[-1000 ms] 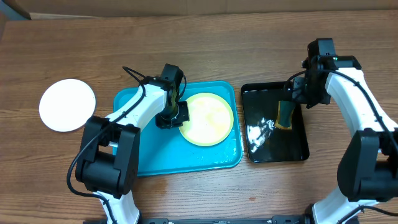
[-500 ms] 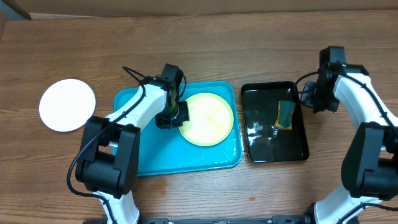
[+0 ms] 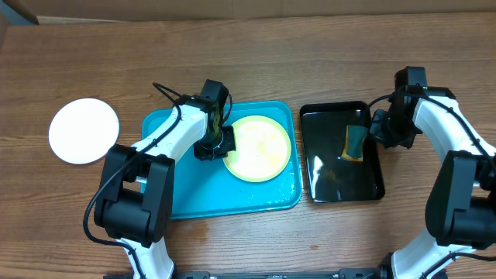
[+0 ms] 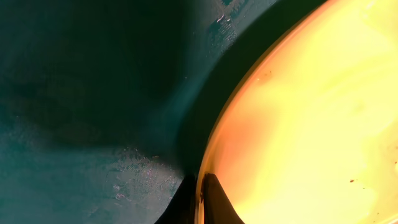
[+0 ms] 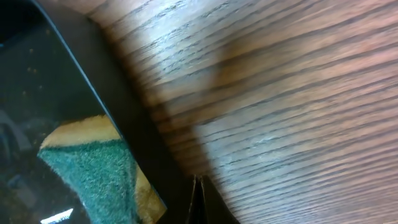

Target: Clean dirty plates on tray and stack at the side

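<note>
Has swung the right gripper (image 3: 379,129), fingers together and empty, off the sponge (image 3: 355,143) to the black tray (image 3: 341,190)'s right rim; pins the yellow-green plate (image 3: 260,147) at centre frame in the turquoise tray (image 3: 178,194), left gripper (image 3: 223,146) clamped on its rim, probably steadying it for scrubbing; leaves a white plate (image 3: 84,130) aside at far left.

looks like a robotics lab. a white robot arm (image 3: 163,139) near left and its twin (image 3: 449,128) near right stand at a wood-grain table (image 3: 232,62).

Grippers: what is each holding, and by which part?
Left gripper pinches the plate by its left rim; right gripper is shut on nothing.
</note>
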### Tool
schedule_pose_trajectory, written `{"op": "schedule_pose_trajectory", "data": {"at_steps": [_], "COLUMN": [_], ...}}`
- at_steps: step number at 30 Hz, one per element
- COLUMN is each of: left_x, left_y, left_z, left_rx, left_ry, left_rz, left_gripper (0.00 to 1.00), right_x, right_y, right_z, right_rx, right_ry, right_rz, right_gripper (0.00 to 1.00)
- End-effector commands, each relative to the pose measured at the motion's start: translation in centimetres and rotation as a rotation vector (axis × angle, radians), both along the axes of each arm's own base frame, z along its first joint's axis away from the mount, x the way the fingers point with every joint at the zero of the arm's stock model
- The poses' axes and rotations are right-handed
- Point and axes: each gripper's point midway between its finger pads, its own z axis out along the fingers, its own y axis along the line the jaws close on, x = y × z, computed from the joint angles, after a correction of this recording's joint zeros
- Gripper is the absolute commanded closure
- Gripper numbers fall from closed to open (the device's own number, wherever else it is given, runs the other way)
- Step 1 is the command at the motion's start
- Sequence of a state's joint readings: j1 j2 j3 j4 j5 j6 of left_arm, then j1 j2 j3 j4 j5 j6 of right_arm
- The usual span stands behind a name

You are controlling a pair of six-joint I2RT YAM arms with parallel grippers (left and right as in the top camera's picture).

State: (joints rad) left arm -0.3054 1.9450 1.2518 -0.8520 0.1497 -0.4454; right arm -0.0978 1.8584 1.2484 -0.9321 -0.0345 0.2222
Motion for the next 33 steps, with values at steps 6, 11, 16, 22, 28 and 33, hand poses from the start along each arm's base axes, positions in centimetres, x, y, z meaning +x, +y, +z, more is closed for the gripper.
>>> {"op": "schedule_pose_trajectory", "data": {"at_steps": [6,11,16,22,28,33], "left_x": [-1.2,-1.2,-1.2,-1.2,-1.0,-0.8], "left_y": [1.4,1.4,1.5,1.5,2.4,2.8], "left_z": [-1.8,-1.8,-1.8,-1.8,-1.9,-1.8], "left_rx": [0.067,0.067,0.072,0.075,0.125,0.128], "left_ry": [0.052,0.052,0.049,0.049,0.037,0.036], "left_rz": [-0.009,-0.009,-0.017,-0.017,-0.02,-0.02], "left_gripper": [0.96,0.96,0.96,0.96,0.96,0.96], "right_x": [-0.2,0.1,1.9,1.1,-1.5,-1.8], "right_y": [1.9,1.8,2.4,5.9,8.3,8.7], "right_z": [-0.3,-0.1,3.0,7.0,6.0,5.7], "right_rx": [0.097,0.096,0.132,0.254,0.227,0.166], "right_ry": [-0.005,-0.013,-0.055,-0.002,0.1,0.112], "right_rz": [0.076,0.076,0.082,0.134,0.206,0.24], "right_gripper": [0.96,0.93,0.8,0.62,0.39,0.0]}}
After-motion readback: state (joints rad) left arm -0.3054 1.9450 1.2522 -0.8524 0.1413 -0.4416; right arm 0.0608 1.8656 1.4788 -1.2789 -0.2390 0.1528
